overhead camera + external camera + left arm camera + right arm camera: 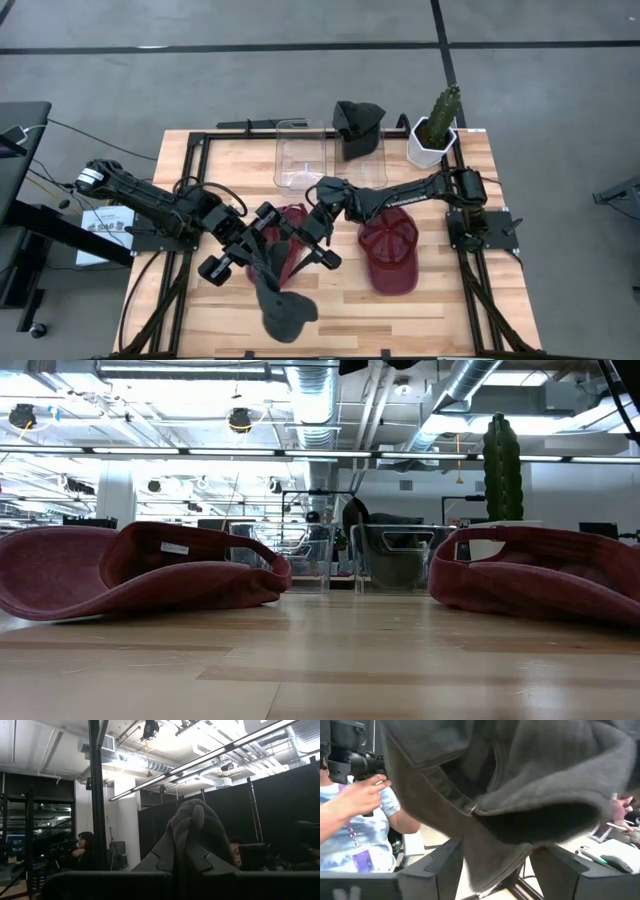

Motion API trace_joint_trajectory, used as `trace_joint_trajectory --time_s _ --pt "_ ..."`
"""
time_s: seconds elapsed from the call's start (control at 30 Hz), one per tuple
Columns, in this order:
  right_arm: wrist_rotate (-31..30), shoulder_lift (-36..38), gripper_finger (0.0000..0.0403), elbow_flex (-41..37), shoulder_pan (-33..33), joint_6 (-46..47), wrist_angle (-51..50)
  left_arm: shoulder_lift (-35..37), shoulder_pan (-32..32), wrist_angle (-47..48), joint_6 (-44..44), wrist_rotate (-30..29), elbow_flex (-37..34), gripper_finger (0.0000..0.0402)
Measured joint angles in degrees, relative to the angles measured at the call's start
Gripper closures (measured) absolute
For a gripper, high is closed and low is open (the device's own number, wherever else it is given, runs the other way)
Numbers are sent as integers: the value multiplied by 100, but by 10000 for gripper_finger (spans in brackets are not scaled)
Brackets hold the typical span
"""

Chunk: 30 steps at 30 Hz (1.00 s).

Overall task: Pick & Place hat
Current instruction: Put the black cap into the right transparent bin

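Note:
My left gripper [263, 243] is shut on a dark grey hat [282, 305], held in the air over the table's near middle. In the left wrist view a bunch of the grey cloth [194, 832] rises between its fingers. My right gripper [292, 243] faces it from the right and is open. In the right wrist view its fingers [445, 865] stand on either side of hanging hat cloth [510, 795]; whether they touch it I cannot tell. Two red caps lie crown down: one [292, 222] under the grippers, one [390, 252] to the right. My left gripper pinches a bunched fold of the grey hat's cloth [192, 851] between its two fingers, coming tilted upward from the table's left. The hat is lifted clear, and its bigger part [284, 312] hangs toward the near edge.
A clear container [300, 155] and a bin holding a black hat [358, 125] stand at the far edge, beside a cactus in a white pot [437, 125]. The low view shows both red caps [140, 570] [540, 572] on the wood. A person's hand [365, 795] shows beyond the table.

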<state>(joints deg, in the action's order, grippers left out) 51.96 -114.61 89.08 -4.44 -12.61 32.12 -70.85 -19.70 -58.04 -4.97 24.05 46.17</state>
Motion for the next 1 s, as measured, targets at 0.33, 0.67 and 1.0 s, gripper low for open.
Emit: trace_joint_trajectory --time_s 0.33,0.67,1.0 --pt "-413 0 250 2 -73 -276 -9 0 -55 8 -2 5 0 391" --pt "-108 0 389 4 -31 -545 -5 -4 -52 56 -46 0 0 391" --pt "-111 0 399 7 10 -545 -24 -4 -50 309 -1 -4 0 391"
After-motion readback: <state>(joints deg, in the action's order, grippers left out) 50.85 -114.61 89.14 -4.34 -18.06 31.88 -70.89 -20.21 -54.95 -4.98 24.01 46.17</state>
